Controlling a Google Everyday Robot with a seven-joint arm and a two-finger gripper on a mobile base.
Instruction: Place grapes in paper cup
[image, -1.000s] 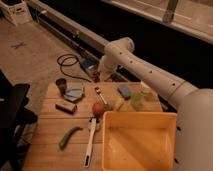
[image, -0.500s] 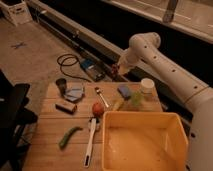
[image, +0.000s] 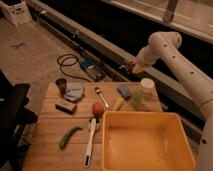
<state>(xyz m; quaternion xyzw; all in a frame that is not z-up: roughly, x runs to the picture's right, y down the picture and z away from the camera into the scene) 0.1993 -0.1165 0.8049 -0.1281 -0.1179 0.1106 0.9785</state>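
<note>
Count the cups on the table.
2. The paper cup stands at the back right of the table; the grey cup stands at the back left. The tool hangs beyond the back edge, nearer the paper cup. None looks hidden.

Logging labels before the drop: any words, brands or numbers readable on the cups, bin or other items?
None can be read.
The paper cup looks plain; the yellow bin shows no print.
Any marks on the blue device beyond the table are too small to read.
The claw hangs past the table's far edge.
</note>
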